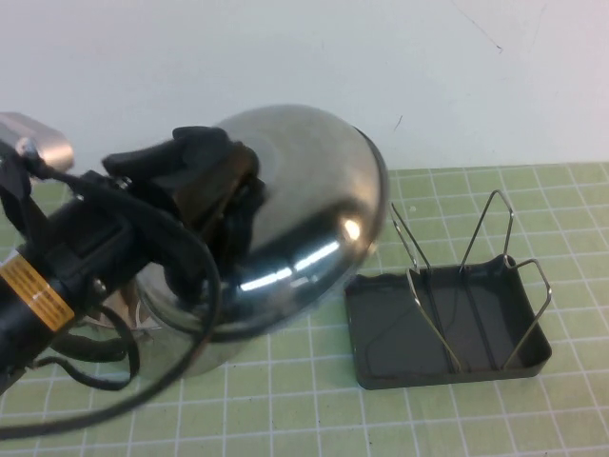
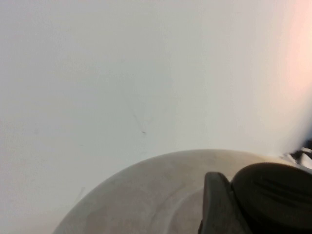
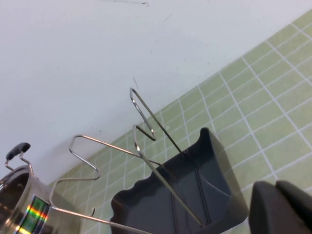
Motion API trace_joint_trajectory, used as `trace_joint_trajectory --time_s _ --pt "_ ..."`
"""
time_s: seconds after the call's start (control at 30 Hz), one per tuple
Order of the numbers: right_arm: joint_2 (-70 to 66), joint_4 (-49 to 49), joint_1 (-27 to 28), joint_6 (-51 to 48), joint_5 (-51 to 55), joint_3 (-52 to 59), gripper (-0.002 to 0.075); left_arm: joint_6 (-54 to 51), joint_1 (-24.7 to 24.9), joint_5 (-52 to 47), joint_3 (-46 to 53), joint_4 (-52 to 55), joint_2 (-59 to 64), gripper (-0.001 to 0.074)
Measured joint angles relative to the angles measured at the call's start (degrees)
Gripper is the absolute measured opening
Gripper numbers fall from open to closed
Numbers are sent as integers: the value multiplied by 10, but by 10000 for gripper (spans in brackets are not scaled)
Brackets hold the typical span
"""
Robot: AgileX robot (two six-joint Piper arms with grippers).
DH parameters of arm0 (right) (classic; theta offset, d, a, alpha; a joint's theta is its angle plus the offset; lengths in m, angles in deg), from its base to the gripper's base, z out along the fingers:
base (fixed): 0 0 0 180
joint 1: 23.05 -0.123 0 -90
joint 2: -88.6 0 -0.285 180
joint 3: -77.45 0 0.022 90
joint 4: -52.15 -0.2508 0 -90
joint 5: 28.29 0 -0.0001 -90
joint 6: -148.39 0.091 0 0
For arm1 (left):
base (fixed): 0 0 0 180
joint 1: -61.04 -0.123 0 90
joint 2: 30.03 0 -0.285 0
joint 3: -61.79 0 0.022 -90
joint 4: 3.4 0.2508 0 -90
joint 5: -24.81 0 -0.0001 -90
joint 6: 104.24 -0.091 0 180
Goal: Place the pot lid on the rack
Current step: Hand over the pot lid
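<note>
The pot lid (image 1: 309, 214) is a shiny steel dome, held tilted in the air above the pot (image 1: 195, 347) and left of the rack (image 1: 447, 324). My left gripper (image 1: 205, 181) is shut on the lid's black knob. In the left wrist view the lid's surface (image 2: 141, 195) fills the lower part, with one finger (image 2: 217, 204) against the black knob (image 2: 275, 195). The rack is a dark grey tray with two bent wire supports and holds nothing. My right gripper (image 3: 276, 187) is shut and empty, close beside the rack (image 3: 195, 185); it is out of the high view.
The steel pot with a black handle also shows in the right wrist view (image 3: 19, 200), left of the rack. A green gridded mat (image 1: 495, 419) covers the table. A white wall (image 1: 381, 57) stands behind. A black cable (image 1: 143, 400) loops below the left arm.
</note>
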Motion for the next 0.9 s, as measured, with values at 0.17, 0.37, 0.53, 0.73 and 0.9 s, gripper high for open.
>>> trace_joint_trajectory --time_s 0.17,0.37,0.53,0.73,0.9 --pt "0 -79 0 -17 2 0 -1 26 0 70 1 70 10 329" --pt "0 -271 -10 -187 33 -37 -1 24 0 98 1 64 34 329" --pt "-22 -557 -20 -438 92 -68 -1 23 2 98 0 27 78 329" --pt "-140 -800 -21 -700 181 -89 37 28 34 95 -7 23 111 329" --pt "-269 -813 -21 -753 271 -138 265 28 62 94 -7 17 112 329"
